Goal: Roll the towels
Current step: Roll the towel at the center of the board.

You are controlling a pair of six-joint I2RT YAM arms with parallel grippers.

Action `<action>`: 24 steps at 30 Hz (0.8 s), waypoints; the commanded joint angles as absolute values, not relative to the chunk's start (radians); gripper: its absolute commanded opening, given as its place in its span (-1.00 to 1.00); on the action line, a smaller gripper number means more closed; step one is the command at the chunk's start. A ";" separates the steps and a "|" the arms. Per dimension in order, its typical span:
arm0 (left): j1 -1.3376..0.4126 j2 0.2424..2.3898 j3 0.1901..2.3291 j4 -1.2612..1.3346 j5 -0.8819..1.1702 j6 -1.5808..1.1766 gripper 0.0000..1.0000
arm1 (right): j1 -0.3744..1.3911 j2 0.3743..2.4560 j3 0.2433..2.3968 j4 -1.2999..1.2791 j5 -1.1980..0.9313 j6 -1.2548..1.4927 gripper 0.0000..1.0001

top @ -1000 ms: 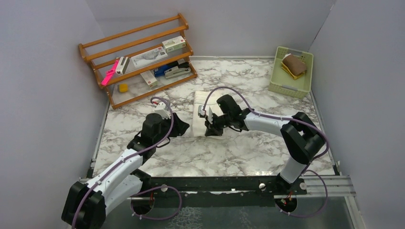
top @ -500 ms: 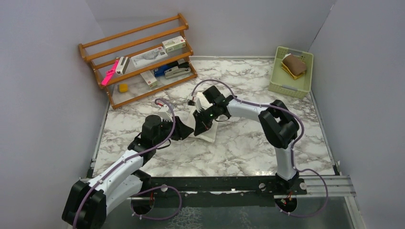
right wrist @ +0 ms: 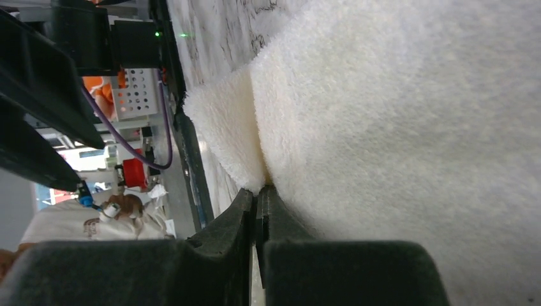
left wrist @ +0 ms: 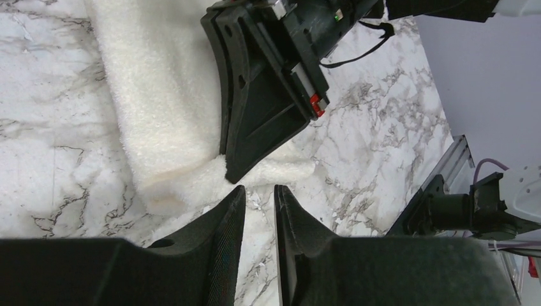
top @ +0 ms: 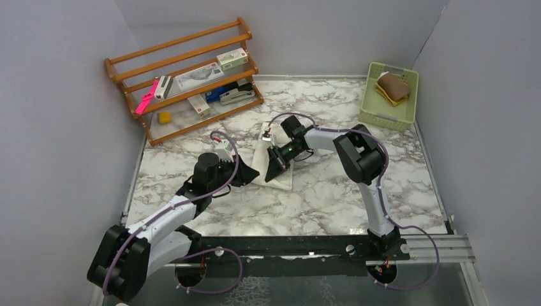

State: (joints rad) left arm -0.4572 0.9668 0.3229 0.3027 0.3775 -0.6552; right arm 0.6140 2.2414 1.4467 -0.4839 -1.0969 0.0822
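At desk (top: pixel 332 204) centre, right gripper (right wrist: pixel 257 194) pinches the cream towel (top: pixel 261 156) at its 6 o'clock edge; left gripper (left wrist: pixel 258 191), slightly open and empty, should grab the 7 o'clock corner so both roll evenly.

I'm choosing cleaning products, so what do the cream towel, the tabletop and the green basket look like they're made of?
Cream towel: soft terry-like cloth, matte, judging by its fuzzy pile.
Tabletop: marble pattern, grey veins on white, slightly glossy. It could be real stone or a printed laminate; the look leaves that open.
Green basket: probably molded plastic, given the uniform pale colour and slotted walls.
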 commanded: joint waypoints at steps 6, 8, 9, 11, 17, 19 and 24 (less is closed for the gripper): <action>-0.455 1.197 0.341 0.544 0.414 -0.685 -0.58 | 0.593 2.314 1.474 -0.396 -1.186 0.202 -0.99; -0.455 1.248 0.338 0.577 0.413 -0.686 -0.61 | 0.588 2.320 1.471 -0.386 -1.186 0.214 -0.99; -0.454 1.271 0.335 0.590 0.412 -0.686 -0.63 | 0.586 2.322 1.470 -0.379 -1.185 0.219 -0.99; -0.454 1.314 0.332 0.617 0.404 -0.686 -0.66 | 0.585 2.324 1.467 -0.365 -1.178 0.231 -0.99; -0.453 1.446 0.341 0.653 0.307 -0.663 -0.73 | 0.584 2.319 1.455 -0.332 -1.115 0.250 -0.95; -0.453 1.496 0.354 0.653 0.289 -0.642 -0.78 | 0.584 2.306 1.452 -0.331 -1.084 0.241 -0.67; -0.440 1.549 0.360 0.652 0.250 -0.625 -0.83 | 0.584 2.238 1.419 -0.330 -0.977 0.202 -0.19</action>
State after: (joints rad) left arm -0.4564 1.5089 0.3500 0.6426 0.3302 -0.6685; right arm 0.5903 2.2826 1.4525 -0.3798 -1.1526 0.2527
